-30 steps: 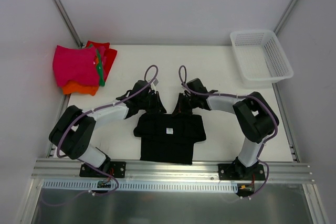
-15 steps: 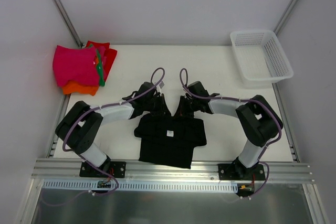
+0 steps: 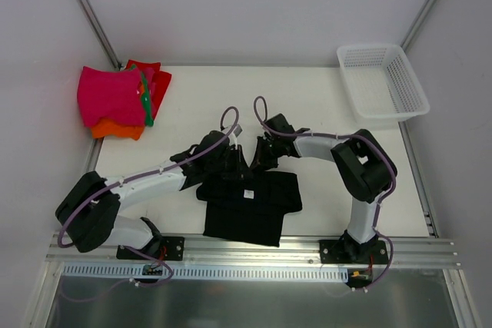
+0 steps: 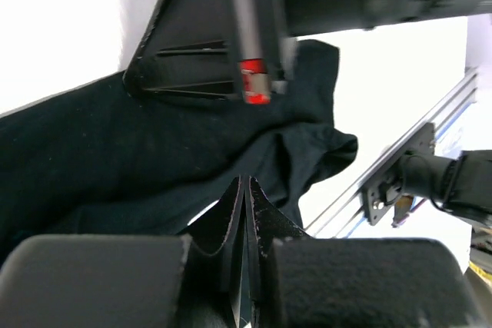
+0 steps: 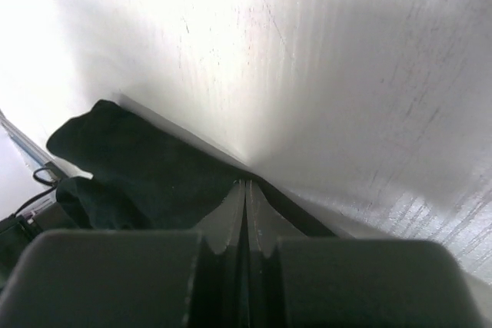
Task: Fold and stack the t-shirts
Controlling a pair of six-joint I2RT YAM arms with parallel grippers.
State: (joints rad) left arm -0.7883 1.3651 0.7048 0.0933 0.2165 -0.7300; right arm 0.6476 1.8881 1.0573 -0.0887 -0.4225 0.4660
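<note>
1. Done, judging by the lay: folded t-shirts stacked at 10 o'clock on the table, magenta on top, orange beneath, red and green showing at the side.
2. Left to do: black t-shirt at 6 o'clock, spread flat with sleeves out and white label up. Not yet folded, not yet stacked.
3. Left claw pressed together, empty, held above the shirt near the white label. In the wrist view, fingers shut with black cloth lying below the tips.
4. Right claw pressed together too, apparently pinching the shirt's far edge by the right shoulder, tips meeting where cloth meets table.
5. Edges: hem just beside the metal rail at 6 o'clock, so little room there.
6. Open room: bare table toward 12 and 1 o'clock. White basket at 2 o'clock well apart, pile at 10 o'clock well apart.
7. Claws near each other over the collar, so probably tight for any inward swing.
</note>
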